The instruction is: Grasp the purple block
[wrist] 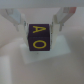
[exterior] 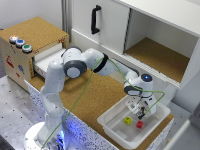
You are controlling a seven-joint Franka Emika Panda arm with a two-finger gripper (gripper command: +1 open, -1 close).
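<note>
yellow block, red block nr gripper

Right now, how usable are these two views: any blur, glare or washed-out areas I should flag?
Exterior view: soft and low in detail throughout; the white bin and cabinet run bright, though the yellow block and red block stay readable. Wrist view: blurry, the pale floor nearly washed out; the purple block with its yellow letters is legible, but the fingers are smeared at the edges.

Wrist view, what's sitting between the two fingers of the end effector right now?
The purple block with yellow letters sits between the fingers of the end effector, above the white bin floor. The wrist view shows it.
</note>
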